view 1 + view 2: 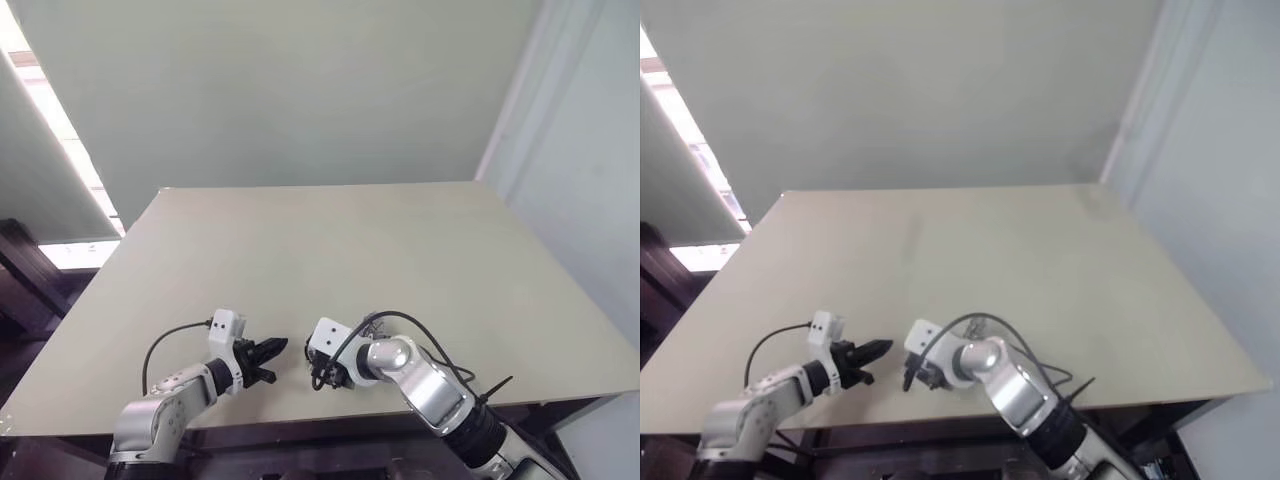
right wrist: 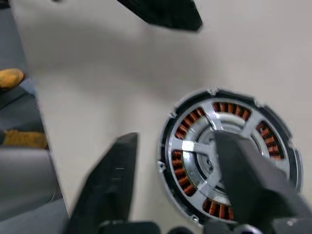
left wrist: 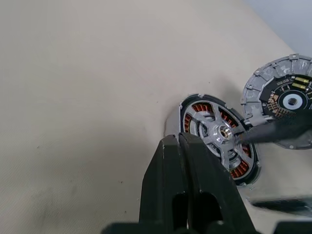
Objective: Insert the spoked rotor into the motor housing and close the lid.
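A: Starting at the left, what do you see?

B: The left gripper (image 1: 268, 360), black jaws pressed together with nothing between them, low over the near edge of the bench (image 1: 330, 240).

A: And the motor housing?

B: The motor housing (image 3: 218, 138) lies flat on the bench just past those jaws, its round face turned up. A silver rim holds a ring of copper-brown windings.

A: Anything in it?

B: The spoked rotor (image 3: 220, 132) sits inside, lying level: a thin silver rim with a few flat spokes running to a small hub at the centre, the windings showing through the gaps.

A: The lid?

B: The lid (image 3: 287, 97) is at about two o'clock from the housing in the left wrist view, just beside it, a grey ribbed disc with a dark centre. I cannot tell whether it rests on the bench.

A: And the right side?

B: The right gripper (image 2: 180, 190) hangs over the housing, jaws apart and clamped on nothing, one finger (image 2: 253, 180) across the rotor's face.
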Tool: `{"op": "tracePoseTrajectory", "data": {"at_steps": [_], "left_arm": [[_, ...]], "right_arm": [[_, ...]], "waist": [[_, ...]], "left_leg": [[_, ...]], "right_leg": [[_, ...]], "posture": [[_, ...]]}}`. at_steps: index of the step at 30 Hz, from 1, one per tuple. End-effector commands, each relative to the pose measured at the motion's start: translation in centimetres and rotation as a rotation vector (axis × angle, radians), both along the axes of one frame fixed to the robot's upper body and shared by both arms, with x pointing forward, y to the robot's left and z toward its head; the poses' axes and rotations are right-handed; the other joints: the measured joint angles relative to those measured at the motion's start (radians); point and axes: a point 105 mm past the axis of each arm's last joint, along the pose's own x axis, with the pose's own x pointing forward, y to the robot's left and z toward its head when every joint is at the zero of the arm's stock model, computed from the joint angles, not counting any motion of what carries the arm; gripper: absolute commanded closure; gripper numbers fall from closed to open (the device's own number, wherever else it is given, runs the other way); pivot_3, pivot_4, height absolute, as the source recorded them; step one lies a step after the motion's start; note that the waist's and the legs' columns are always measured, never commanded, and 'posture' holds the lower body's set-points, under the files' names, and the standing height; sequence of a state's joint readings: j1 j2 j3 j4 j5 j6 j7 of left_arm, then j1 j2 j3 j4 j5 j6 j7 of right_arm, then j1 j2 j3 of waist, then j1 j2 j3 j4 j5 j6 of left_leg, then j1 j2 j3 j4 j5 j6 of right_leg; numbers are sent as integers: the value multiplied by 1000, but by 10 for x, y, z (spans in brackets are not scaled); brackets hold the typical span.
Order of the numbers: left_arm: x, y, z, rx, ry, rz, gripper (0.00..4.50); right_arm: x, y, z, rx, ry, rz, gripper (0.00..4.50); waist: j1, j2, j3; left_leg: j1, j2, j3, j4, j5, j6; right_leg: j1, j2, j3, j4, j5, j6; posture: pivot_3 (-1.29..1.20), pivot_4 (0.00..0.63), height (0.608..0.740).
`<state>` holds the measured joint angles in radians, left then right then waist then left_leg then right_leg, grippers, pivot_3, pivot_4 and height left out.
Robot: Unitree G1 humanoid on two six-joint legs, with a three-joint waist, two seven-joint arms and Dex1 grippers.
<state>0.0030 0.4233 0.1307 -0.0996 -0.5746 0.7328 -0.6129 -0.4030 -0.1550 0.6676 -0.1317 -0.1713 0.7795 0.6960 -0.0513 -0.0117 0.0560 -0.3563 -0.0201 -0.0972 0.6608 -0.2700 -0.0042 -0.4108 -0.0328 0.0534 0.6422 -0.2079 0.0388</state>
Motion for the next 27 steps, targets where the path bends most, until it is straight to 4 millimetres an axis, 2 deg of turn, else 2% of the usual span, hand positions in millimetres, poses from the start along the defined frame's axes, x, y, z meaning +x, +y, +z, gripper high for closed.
{"op": "tracePoseTrajectory", "data": {"at_steps": [1, 2, 3, 6, 9, 11, 13, 15, 19, 22, 24, 27], "left_arm": [[6, -3, 10, -6, -50, -16, 4500], [7, -3, 10, -6, -50, -16, 4500], [7, -3, 10, -6, -50, -17, 4500], [7, -3, 9, -8, -49, -17, 4500], [6, -3, 8, -9, -47, -20, 4500], [6, -2, 8, -11, -46, -20, 4500], [5, -2, 8, -13, -44, -24, 4500], [4, -2, 7, -14, -42, -30, 4500], [2, -2, 5, -14, -37, -41, 4500], [2, -2, 5, -14, -36, -44, 4500], [1, -2, 5, -14, -37, -45, 4500], [1, -3, 5, -11, -38, -47, 4500]], "right_arm": [[1, 7, 23, 52, -82, 26, 699], [2, 7, 25, 57, -91, 25, 273], [2, 7, 28, 71, -96, 22, 44], [4, 8, 45, 127, -121, 10, 44], [17, 0, 82, 233, -211, -56, 44], [30, -14, 103, 272, -265, -125, 44], [48, -44, 118, 252, -323, -218, 44], [60, -76, 122, 178, -355, -278, 44], [69, -130, 103, -14, -337, -367, 44], [64, -154, 81, -133, -288, -375, 44], [58, -161, 64, -183, -240, -348, 44], [48, -151, 46, -158, -166, -306, 44]], "waist": [[-1, 0, 0], [-1, 0, 0], [0, 0, 0], [-1, 0, 0], [0, 0, 0], [2, 0, 0], [3, 0, 0], [6, 0, 0], [6, 0, 0], [1, 0, 0], [0, 0, 0], [-1, 0, 0]], "left_leg": [[0, 0, 0, 0, 0, 0], [0, 0, 0, 0, 0, 0], [0, 0, 0, 0, 0, 0], [0, 0, 0, 0, 0, 0], [-1, 0, 0, 0, 0, 0], [-1, 0, -1, 0, 0, 0], [-1, 0, 0, 0, 0, 0], [-1, -1, -1, 1, 0, 0], [-3, -2, 0, 0, 0, 0], [-3, -1, 0, -3, 0, 1], [-2, 0, 1, -5, 0, 1], [-2, 0, 2, -3, 0, 1]], "right_leg": [[0, 0, 0, 0, 0, 0], [0, 0, 0, 0, 0, 0], [0, 0, 0, 0, 0, 0], [0, 0, 0, 0, 0, 0], [-1, 0, 0, 0, 0, 1], [-1, 0, 0, 0, 1, 1], [-1, 0, 0, 0, 0, 1], [0, -1, -1, -1, 0, 0], [-1, -2, 0, -2, 0, 0], [-2, -1, 0, -2, 0, 0], [-3, -1, 1, -2, 0, 0], [-2, -1, 1, -2, 0, 0]], "posture": [[0, 0, 740], [0, 0, 740], [0, 0, 740], [0, 0, 740], [0, 0, 740], [0, 0, 740], [0, 0, 740], [0, 0, 740], [0, 0, 740], [0, 0, 740], [0, 0, 740], [0, 0, 740]]}}
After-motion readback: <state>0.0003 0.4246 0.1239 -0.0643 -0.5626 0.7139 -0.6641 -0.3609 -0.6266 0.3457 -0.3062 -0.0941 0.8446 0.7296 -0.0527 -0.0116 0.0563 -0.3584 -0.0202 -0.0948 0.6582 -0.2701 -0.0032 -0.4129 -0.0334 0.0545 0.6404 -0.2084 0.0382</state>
